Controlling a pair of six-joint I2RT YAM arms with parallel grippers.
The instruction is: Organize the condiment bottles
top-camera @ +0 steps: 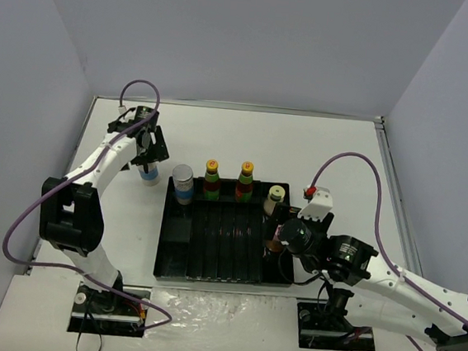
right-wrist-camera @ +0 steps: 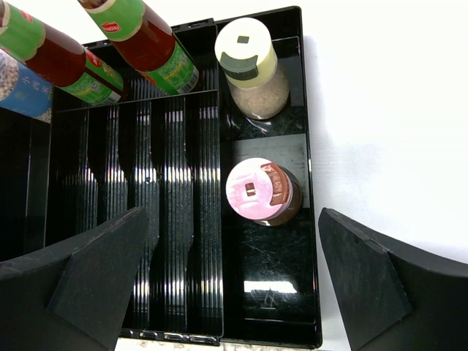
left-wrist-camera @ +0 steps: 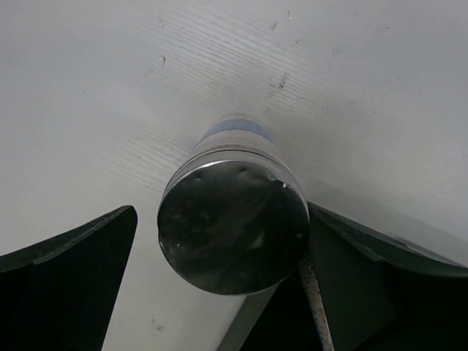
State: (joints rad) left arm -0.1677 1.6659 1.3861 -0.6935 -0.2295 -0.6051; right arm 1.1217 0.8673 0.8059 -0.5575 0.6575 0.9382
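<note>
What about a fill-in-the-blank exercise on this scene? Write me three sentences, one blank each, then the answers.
1. The silver-lidded shaker between the left gripper's fingers stands on the table, ____ the black tray.
2. The bottle beneath the open right gripper has a ____ cap.
3. The number of orange-capped bottles standing in the black tray is ____.
Answers: outside; pink; two.
</note>
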